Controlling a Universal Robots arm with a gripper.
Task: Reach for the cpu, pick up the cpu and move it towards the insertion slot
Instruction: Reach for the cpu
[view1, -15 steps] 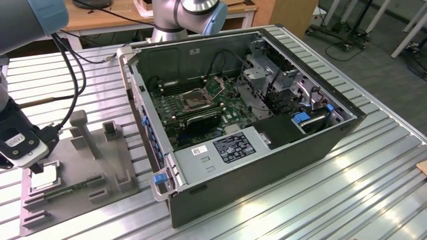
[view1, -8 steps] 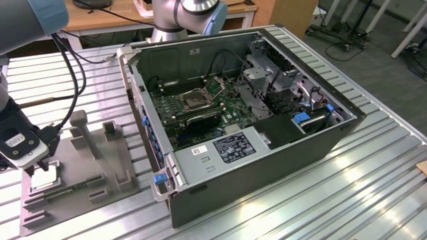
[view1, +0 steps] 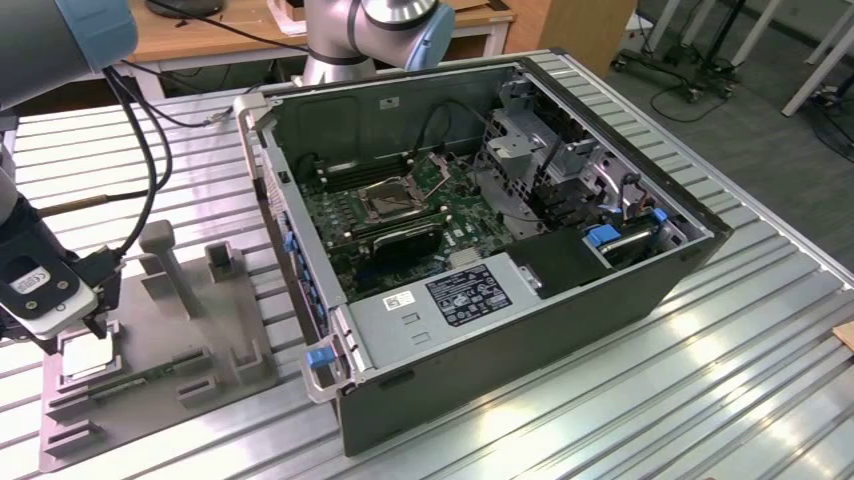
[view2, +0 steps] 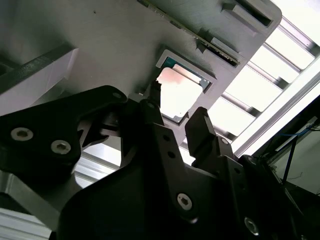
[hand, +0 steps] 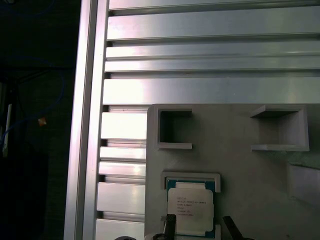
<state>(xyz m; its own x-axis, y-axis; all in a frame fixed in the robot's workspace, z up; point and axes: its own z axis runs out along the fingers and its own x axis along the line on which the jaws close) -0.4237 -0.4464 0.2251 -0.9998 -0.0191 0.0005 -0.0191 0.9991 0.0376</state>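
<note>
The end effector (hand: 200, 226), jaws apart, hangs over the cpu (hand: 190, 209), lying flat, face up, on the grey fixture (hand: 240, 170).

fixture (view1: 200, 345): on the table (view1: 747, 350), at the exterior view's left of the computer case (view1: 534, 335)
cpu (hand: 190, 210): in a recess of the fixture
gripper (hand: 200, 225): over the cpu
insertion slot (view1: 396, 200): inside the computer case
</note>
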